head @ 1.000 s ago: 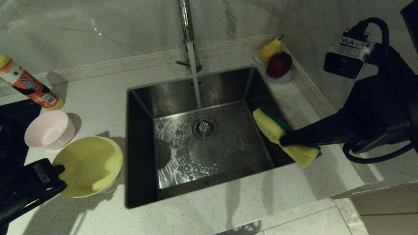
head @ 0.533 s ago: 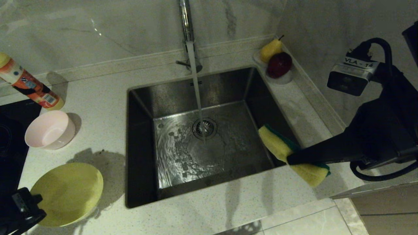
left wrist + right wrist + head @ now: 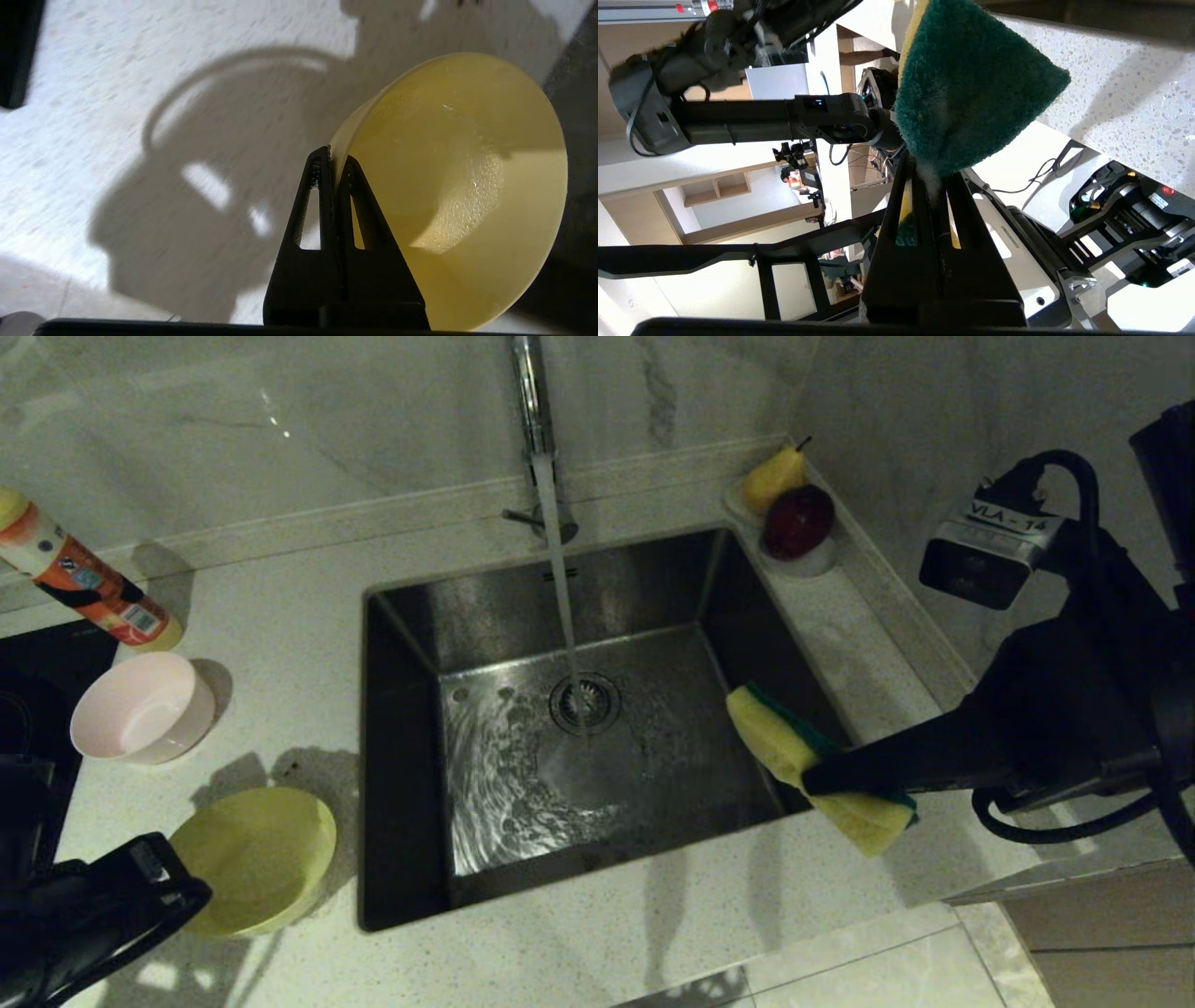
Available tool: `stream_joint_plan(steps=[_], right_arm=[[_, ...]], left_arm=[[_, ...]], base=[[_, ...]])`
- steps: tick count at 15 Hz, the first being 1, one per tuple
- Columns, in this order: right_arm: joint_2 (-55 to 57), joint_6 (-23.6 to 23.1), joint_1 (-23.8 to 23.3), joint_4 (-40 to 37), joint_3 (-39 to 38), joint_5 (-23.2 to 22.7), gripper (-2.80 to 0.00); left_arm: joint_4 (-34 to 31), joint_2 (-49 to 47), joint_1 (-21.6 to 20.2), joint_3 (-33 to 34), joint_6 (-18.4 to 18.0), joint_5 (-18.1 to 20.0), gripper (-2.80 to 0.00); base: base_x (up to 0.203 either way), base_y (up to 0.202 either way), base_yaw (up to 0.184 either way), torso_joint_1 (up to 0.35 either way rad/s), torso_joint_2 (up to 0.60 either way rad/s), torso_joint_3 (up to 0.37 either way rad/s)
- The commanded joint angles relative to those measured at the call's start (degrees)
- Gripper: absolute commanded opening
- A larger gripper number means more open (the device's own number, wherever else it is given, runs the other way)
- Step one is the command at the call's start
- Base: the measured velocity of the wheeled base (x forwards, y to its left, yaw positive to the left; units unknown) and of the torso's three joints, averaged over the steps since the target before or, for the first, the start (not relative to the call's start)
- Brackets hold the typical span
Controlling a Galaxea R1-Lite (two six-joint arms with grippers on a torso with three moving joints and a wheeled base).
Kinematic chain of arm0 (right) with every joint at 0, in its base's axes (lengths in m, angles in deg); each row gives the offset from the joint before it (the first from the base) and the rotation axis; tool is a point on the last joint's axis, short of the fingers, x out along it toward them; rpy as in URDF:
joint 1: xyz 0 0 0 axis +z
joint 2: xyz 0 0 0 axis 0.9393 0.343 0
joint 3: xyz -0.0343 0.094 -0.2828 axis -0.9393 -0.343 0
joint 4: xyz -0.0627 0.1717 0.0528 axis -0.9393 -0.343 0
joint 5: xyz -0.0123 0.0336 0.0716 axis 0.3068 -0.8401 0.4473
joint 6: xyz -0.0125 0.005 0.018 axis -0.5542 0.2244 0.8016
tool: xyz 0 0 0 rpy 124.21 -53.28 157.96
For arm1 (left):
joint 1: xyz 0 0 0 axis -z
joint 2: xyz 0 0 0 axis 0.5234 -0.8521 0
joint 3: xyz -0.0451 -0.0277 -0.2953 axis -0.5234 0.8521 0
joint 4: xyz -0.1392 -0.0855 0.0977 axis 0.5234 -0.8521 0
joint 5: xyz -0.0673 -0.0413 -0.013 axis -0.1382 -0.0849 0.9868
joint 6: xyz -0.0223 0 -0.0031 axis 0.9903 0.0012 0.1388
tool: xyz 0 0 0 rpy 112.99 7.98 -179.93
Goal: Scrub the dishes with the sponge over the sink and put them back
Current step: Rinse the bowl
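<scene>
Holding the yellow bowl point(image 3: 254, 859) by its rim in pinched-shut fingers over the worktop point(image 3: 280, 616) left of the sink point(image 3: 411, 616), the left gripper point(image 3: 332, 161) probably must carry it to the sponge point(image 3: 812, 770), which the right gripper point(image 3: 810, 777) clamps tight at the sink's right edge.

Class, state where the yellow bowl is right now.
In the head view, the yellow bowl is tilted over the counter left of the sink, its rim pinched by the left gripper.
</scene>
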Motion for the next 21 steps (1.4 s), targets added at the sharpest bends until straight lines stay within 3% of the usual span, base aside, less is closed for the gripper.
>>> stream_joint_plan(steps=[1, 5, 21], right_arm=[[0.6, 0.1, 0.0, -0.1, -0.4, -1.0, -2.80], [1.1, 0.0, 0.1, -0.1, 0.2, -1.2, -2.80], [4.5, 0.2, 0.4, -0.4, 2.4, -1.4, -2.80]], left_arm=[[2.4, -6.3, -2.5, 0.2, 0.3, -0.2, -2.80], [6.3, -8.3, -6.8, 1.0, -0.3, 1.8, -2.80], [5.8, -10.7, -7.1, -2.6, -0.2, 3.2, -2.80]], base=[[0.000, 0.000, 0.000, 0.000, 0.00, 0.000], [0.000, 0.000, 0.000, 0.000, 0.00, 0.000], [0.000, 0.000, 0.000, 0.000, 0.00, 0.000]])
